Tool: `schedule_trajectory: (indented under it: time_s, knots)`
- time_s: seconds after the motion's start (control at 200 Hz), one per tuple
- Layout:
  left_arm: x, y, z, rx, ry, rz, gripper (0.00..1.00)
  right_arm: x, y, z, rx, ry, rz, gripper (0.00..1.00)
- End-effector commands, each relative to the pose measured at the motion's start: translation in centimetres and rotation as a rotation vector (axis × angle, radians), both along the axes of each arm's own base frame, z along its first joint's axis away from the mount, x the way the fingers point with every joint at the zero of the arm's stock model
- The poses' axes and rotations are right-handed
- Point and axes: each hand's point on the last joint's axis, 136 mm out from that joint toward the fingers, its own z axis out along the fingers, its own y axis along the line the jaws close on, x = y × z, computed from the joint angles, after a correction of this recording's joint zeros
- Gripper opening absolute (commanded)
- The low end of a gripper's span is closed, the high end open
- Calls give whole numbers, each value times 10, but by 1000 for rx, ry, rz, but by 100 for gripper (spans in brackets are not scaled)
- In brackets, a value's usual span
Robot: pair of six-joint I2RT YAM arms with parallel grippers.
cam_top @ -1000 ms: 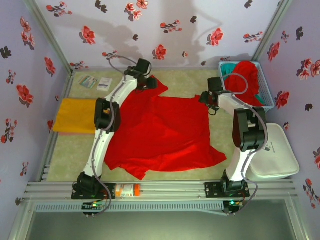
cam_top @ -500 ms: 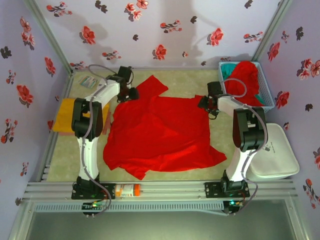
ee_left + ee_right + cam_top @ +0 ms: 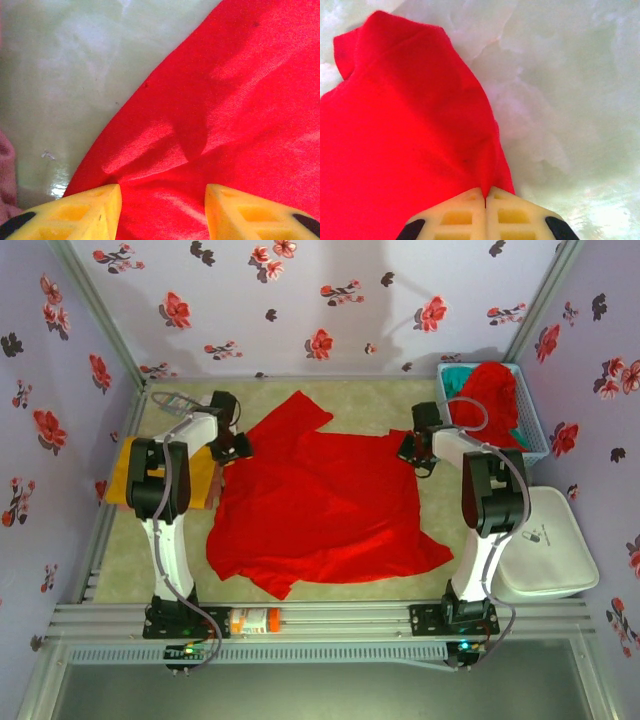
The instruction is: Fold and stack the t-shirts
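Where right fingers (image 3: 460, 216) pinch red t-shirt (image 3: 395, 150), edge hidden, left fingers (image 3: 85, 210) apart

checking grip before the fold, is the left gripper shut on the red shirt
No, the left gripper has its fingers apart over the red t-shirt.

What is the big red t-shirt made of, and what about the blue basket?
The red t-shirt looks like soft knit cloth, probably cotton, with a matte finish. It wrinkles and lies limp, and the left wrist view shows a fine fabric grain. The blue basket looks like stiff plastic mesh, with straight walls full of small holes.
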Motion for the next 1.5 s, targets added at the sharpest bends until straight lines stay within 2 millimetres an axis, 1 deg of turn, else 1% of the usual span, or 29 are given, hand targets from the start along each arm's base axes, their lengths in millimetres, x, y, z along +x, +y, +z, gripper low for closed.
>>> schedule_trajectory:
  time_s: [0.0, 0.105, 0.165, 0.175, 0.19, 0.27, 0.345, 0.385, 0.435, 0.515, 0.55, 0.57, 0.59, 0.605, 0.65, 0.76, 0.81, 0.86, 0.965, 1.095, 1.185, 1.285, 1.375, 1.495]
  knots:
    - [-10, -1, -4, 1, 15, -15, 47, -4, 9, 28, -130, -16, 48, 0]
    - [-11, -1, -5, 1, 14, -14, 46, -15, 34, 48, -238, -32, 109, 0]
    - [-12, -1, -5, -2, 13, -16, 46, -25, 56, 53, -311, -30, 169, 0]
    - [-12, -1, -5, -2, 13, -15, 46, -28, 64, 53, -316, -28, 188, 0]
    - [-12, -1, -5, -2, 13, -16, 46, -29, 66, 55, -352, -30, 195, 0]
    - [-11, -2, -5, -4, 11, -16, 46, -47, 98, 55, -477, -16, 274, 0]
    - [-10, -2, -4, -4, 5, -16, 46, -64, 133, 47, -521, -23, 352, 0]
    - [-10, -2, -4, -5, 4, -17, 46, -73, 151, 41, -539, -24, 394, 9]
    - [-9, -2, -5, -5, 7, -16, 46, -81, 165, 35, -565, -12, 429, 26]
    - [-9, -3, -5, -8, 8, -19, 46, -88, 178, 30, -554, -4, 470, 45]
    - [-9, -3, -5, -9, 10, -19, 46, -89, 181, 34, -539, -19, 476, 50]
    - [-9, -3, -5, -8, 10, -22, 46, -89, 181, 37, -531, -27, 478, 55]
    - [-9, -2, -5, -7, 10, -20, 46, -88, 181, 41, -523, -40, 480, 58]
    - [-9, -3, -4, -8, 9, -22, 46, -88, 181, 45, -516, -51, 483, 63]
    - [-10, -3, -4, -7, 9, -22, 46, -84, 180, 57, -493, -86, 493, 71]
    - [-11, -2, -5, -8, 12, -21, 46, -70, 168, 86, -403, -151, 495, 75]
    - [-12, -3, -5, -9, 13, -20, 46, -60, 163, 92, -340, -166, 515, 75]
    - [-13, -3, -5, -12, 9, -18, 46, -51, 163, 93, -276, -162, 553, 74]
    - [-15, -3, -4, -15, 6, -19, 46, -31, 160, 89, -232, -147, 618, 70]
    - [-20, -3, -4, -17, 17, -27, 47, -13, 178, 77, -120, -155, 692, 63]
    - [-23, -3, -4, -20, 18, -30, 48, 0, 190, 67, -90, -160, 721, 59]
    - [-26, -3, -2, -21, 14, -29, 48, 13, 205, 62, -52, -178, 743, 56]
    - [-28, -2, -2, -21, 12, -28, 48, 23, 212, 53, -49, -185, 744, 53]
    - [-31, -2, -4, -19, 18, -30, 48, 35, 213, 47, -71, -194, 732, 51]
